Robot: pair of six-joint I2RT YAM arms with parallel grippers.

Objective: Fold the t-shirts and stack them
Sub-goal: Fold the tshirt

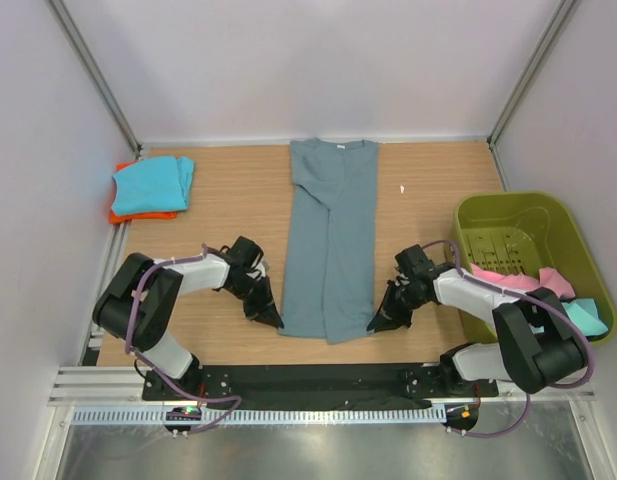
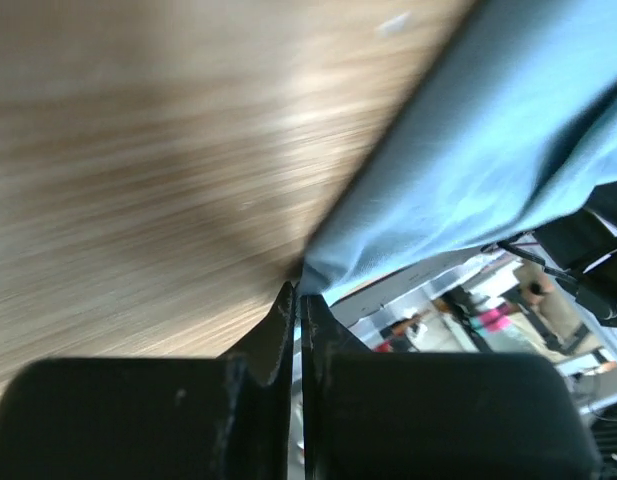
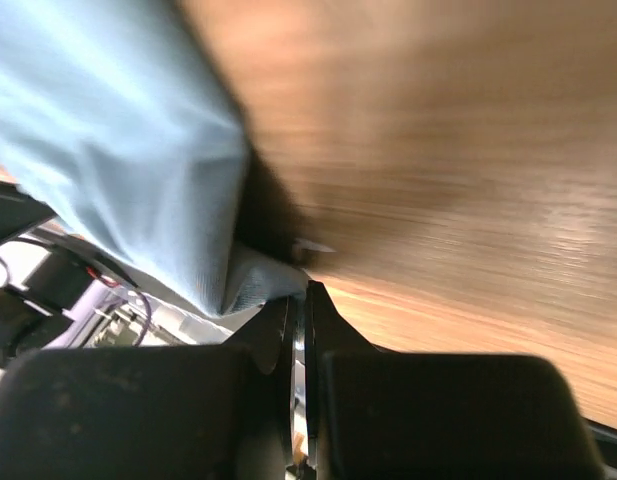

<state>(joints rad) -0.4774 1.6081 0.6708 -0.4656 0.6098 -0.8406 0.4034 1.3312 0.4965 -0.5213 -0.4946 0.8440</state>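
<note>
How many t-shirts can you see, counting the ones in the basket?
5: a blue-grey t-shirt spread mid-table; a folded turquoise t-shirt on an orange t-shirt at far left; a pink t-shirt and a pale turquoise t-shirt in the olive-green basket. More may be hidden.

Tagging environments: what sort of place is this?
Probably a lab robot cell, not a home: wooden table boxed in by white panels on aluminium posts, one slate t-shirt laid out, olive basket.

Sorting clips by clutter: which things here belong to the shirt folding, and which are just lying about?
Job:
grey shirt, laid out
turquoise shirt folded on orange shirt
pink shirt and second turquoise shirt, waiting in the basket

Lying about:
basket
white scrap on the table
</note>
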